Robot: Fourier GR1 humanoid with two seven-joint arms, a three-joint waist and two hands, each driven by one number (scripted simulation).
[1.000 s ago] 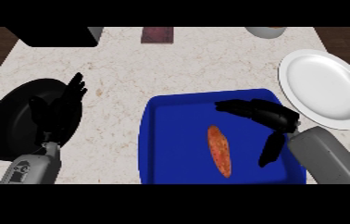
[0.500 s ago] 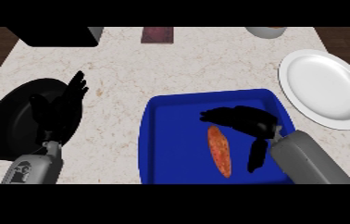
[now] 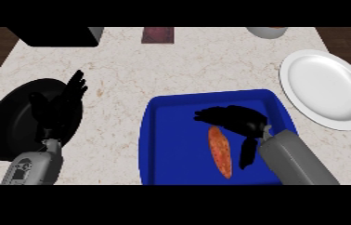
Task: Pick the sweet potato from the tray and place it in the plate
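Note:
An orange sweet potato (image 3: 220, 151) lies lengthwise in the blue tray (image 3: 165, 145) near the view's lower middle. My right hand (image 3: 237, 118) hovers over the tray just beyond and to the right of the potato's far end, fingers spread, thumb (image 3: 247, 152) hanging down beside the potato; it holds nothing. The white plate (image 3: 322, 87) sits at the right edge, beyond the tray's right rim. My left hand (image 3: 60, 105) rests open, fingers up, over a black round pan at the left.
A black round pan (image 3: 21, 122) lies at the left edge under the left hand. At the counter's back stand a black box (image 3: 55, 35), a dark red block (image 3: 158, 34) and a grey cup (image 3: 267, 31).
My right hand has moved left across the tray, from near its right rim to just above the sweet potato's far end. The left hand has stayed still.

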